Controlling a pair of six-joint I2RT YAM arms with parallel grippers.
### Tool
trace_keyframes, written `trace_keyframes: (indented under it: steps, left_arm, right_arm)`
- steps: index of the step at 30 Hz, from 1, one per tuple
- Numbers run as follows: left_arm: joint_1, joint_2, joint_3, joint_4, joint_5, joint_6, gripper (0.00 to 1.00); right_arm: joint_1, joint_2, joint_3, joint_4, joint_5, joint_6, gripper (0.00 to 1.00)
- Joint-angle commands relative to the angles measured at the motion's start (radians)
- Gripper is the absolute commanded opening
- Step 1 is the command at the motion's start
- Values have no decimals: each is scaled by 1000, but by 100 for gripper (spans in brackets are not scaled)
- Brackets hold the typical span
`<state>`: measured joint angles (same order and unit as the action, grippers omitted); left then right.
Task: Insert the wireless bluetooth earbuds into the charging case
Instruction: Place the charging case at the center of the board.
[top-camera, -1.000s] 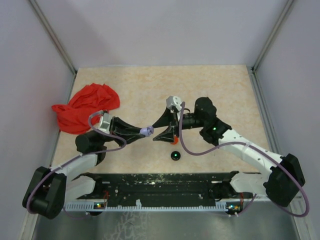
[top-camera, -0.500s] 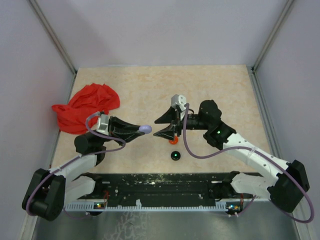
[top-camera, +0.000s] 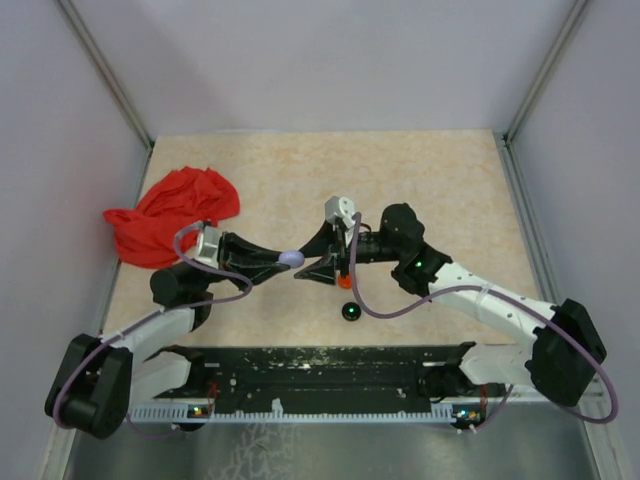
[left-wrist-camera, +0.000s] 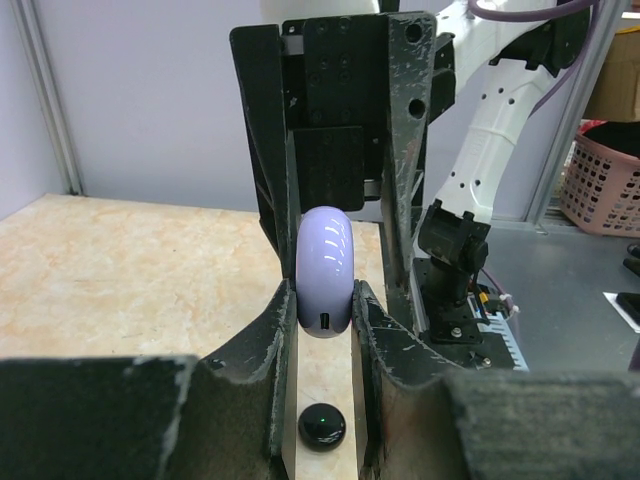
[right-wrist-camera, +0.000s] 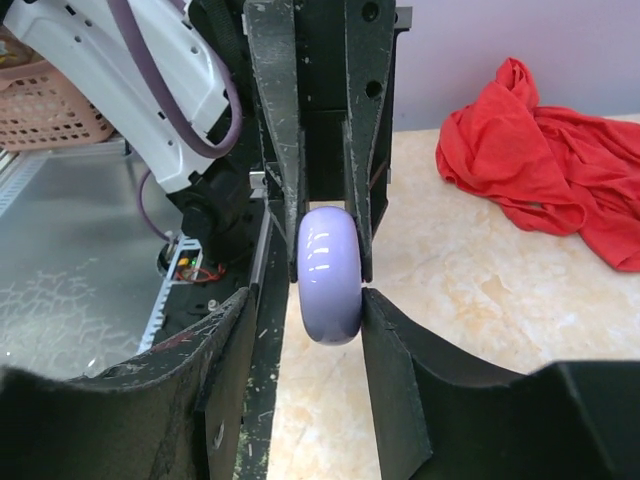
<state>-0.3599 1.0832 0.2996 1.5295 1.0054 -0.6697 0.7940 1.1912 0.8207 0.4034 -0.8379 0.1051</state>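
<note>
My left gripper (top-camera: 290, 258) is shut on a round lavender case (top-camera: 292, 258) and holds it edge-up above the table. In the left wrist view the case (left-wrist-camera: 324, 270) sits clamped between my left gripper's (left-wrist-camera: 323, 300) fingers. My right gripper (top-camera: 303, 270) faces it from the right, open, with its fingers on either side of the case. In the right wrist view the case (right-wrist-camera: 330, 272) stands between my right gripper's (right-wrist-camera: 308, 305) fingers, the right finger at the case's side, the left one a gap away. No earbud shows in any view.
A black disc (top-camera: 351, 312) with a green light lies on the table below the grippers, also in the left wrist view (left-wrist-camera: 322, 427). An orange disc (top-camera: 345, 281) lies under the right gripper. A red cloth (top-camera: 170, 215) lies at the far left.
My right gripper has moved left and now straddles the lavender case. My left gripper has kept hold of the case and barely moved.
</note>
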Motion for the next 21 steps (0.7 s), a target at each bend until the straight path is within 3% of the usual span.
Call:
trace_keyframes:
  steps: [1,5,15,18,21]
  left_arm:
    - [3,7,17,181,15,-13,0]
    - [3,12,19,183,16,-18,0]
    - [3,5,26,108,12,17,4]
    - [3,-29,32,12,-1,71,13]
    - [3,-82,37,-132,-34,164,35]
  right_arm:
    - [13,29,45,102,-19,21,45]
    - [14,41,46,128,-21,36,39]
    - [12,31,46,94,-3,37,11]
    - [-3,19,41,85,9,47,9]
    - [-41,1,25,99,10,96,9]
